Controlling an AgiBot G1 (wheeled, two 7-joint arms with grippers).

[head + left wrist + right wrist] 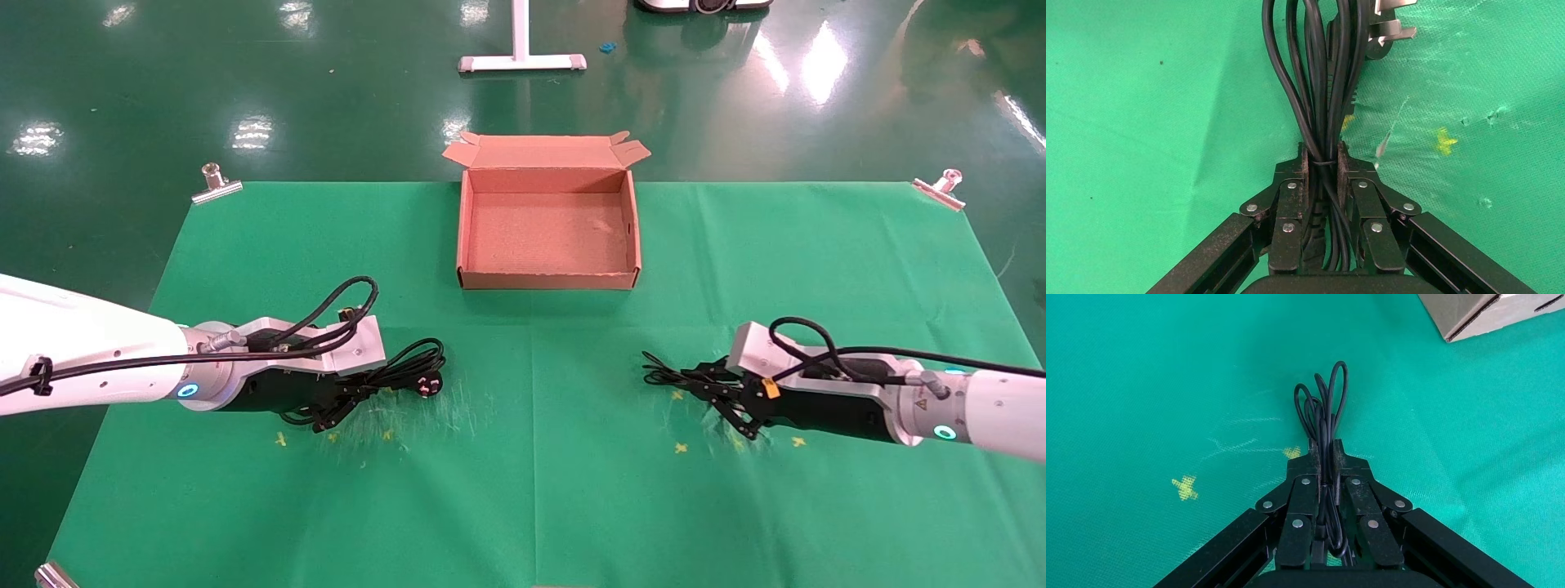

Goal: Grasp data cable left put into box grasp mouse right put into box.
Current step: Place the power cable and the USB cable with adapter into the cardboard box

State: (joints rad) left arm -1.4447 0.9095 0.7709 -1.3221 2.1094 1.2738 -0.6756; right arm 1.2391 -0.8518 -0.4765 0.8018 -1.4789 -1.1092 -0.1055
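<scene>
The data cable (417,363) is a thick black coiled cord with a chunky plug (431,384), low at the left of the green cloth. My left gripper (355,396) is shut on its bundled strands, as the left wrist view shows (1322,153), with the cable (1318,73) running out past the fingertips. My right gripper (711,388) is shut on a thin black looped cord (662,376), which the right wrist view shows between the jaws (1324,404). The mouse body is hidden. The open brown cardboard box (547,282) stands empty at the far middle, away from both grippers.
Metal clips (216,184) (940,189) pin the cloth's far corners. Yellow cross marks (280,439) (680,447) lie near each gripper. A white stand base (523,61) sits on the floor beyond the table. A box corner shows in the right wrist view (1474,312).
</scene>
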